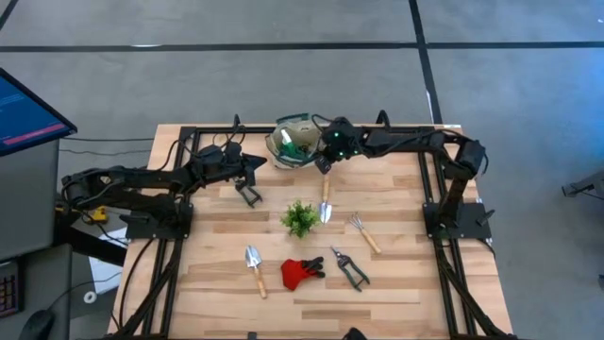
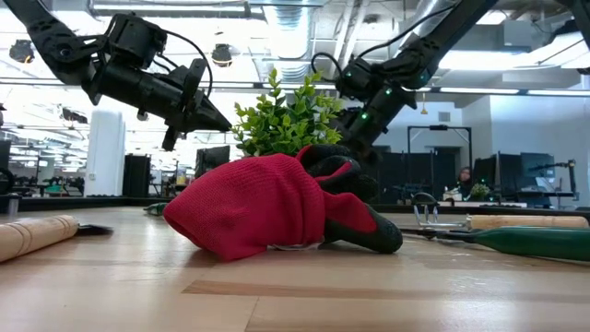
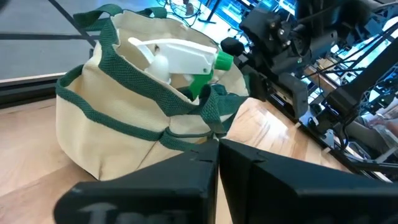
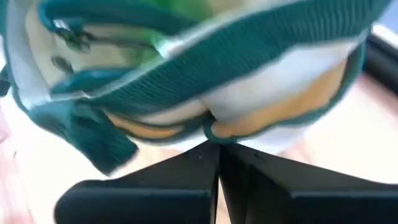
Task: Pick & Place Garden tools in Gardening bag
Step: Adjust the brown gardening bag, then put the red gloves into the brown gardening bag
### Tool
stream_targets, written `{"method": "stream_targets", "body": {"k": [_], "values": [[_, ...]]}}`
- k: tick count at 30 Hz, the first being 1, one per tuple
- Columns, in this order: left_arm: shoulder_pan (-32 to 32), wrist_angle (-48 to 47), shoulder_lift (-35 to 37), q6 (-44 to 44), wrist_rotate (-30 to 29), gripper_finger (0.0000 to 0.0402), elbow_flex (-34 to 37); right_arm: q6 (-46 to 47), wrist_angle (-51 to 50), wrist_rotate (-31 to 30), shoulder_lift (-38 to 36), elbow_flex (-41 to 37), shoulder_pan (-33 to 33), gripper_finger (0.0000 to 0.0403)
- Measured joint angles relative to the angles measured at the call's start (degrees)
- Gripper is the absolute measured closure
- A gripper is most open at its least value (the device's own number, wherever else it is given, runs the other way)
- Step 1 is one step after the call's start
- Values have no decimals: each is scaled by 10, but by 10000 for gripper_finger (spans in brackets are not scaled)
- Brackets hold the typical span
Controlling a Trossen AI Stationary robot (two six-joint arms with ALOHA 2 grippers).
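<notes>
The beige gardening bag (image 1: pixel 291 142) with a dark green rim stands on its base at the table's far middle, a green-and-white spray bottle (image 3: pixel 180 59) inside it. My left gripper (image 1: pixel 261 164) hovers shut just left of the bag. My right gripper (image 1: pixel 324 164) is shut and slants down at the bag's right side. On the boards lie a trowel (image 1: pixel 326 203), a rake (image 1: pixel 363 232), another trowel (image 1: pixel 255 270), red gloves (image 1: pixel 300 272) and green-handled shears (image 1: pixel 349 268). My right gripper's shut fingertips (image 4: pixel 217 148) stand right at the bag's lower side wall (image 4: pixel 261 121), slanting down from the table's right. The view is blurred and I cannot tell whether they touch the cloth.
A small leafy plant (image 1: pixel 300 219) stands mid-table between the tools. A small black object (image 1: pixel 248 195) lies near my left gripper. Black frame rails (image 1: pixel 434 198) run along the table's left, right and far edges. A monitor (image 1: pixel 28 113) stands off the table's left.
</notes>
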State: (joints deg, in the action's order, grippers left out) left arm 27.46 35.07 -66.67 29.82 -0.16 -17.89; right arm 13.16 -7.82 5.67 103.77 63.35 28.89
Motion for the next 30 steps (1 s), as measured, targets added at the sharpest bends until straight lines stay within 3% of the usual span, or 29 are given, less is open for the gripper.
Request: {"method": "stream_targets", "body": {"k": [9, 17, 24, 30], "values": [[0, 0, 0, 0, 42, 400, 0, -46, -125, 38, -119, 0, 5, 403], [0, 2, 0, 0, 118, 400, 0, -76, -138, 48, -236, 0, 4, 403], [0, 46, 0, 0, 177, 400, 0, -76, -140, 48, -277, 0, 4, 403], [0, 95, 0, 0, 182, 400, 0, -76, -142, 50, -280, 0, 4, 403]]}}
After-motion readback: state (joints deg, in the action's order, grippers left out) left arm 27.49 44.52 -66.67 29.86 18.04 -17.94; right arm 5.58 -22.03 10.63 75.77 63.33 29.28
